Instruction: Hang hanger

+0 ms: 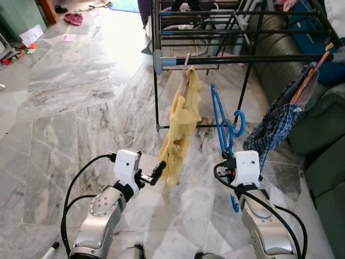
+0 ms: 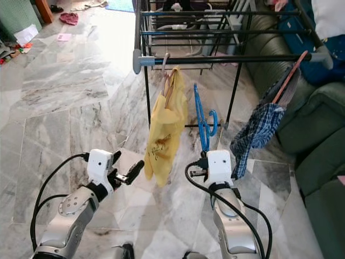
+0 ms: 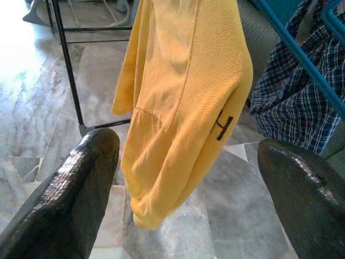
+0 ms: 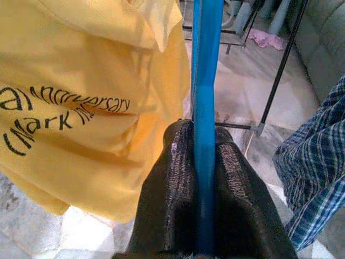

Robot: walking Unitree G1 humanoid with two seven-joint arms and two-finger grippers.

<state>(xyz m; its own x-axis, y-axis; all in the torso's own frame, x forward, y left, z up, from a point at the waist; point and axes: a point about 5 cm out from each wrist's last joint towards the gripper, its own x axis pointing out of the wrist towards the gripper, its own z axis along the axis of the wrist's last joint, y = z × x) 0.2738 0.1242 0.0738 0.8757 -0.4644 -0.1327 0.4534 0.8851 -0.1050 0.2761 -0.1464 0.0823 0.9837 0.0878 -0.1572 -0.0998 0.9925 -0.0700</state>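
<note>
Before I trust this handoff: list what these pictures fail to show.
- Blue hanger: its middle part, left eye view, behind the right gripper.
- Yellow shirt: its print, right wrist view, cut off by the edge.
- Checked cloth: its hanger hook, right wrist view, cut off at the edge.
- Left gripper: open, holding nothing.

You're looking down on a floor of large grey-veined marble tiles (image 1: pixel 64 124), with bright light washing out the patch at the far end — near a blue mat (image 1: pixel 125 5). A dark green upholstered sofa (image 1: pixel 323 162) runs along the right side, and a green woven cabinet (image 1: pixel 19 16) stands in the far left corner. Small clutter — a crumpled pink cloth (image 1: pixel 74 19), a white paper sheet (image 1: pixel 31 35) — lies scattered on the tiles beside that cabinet.
</note>
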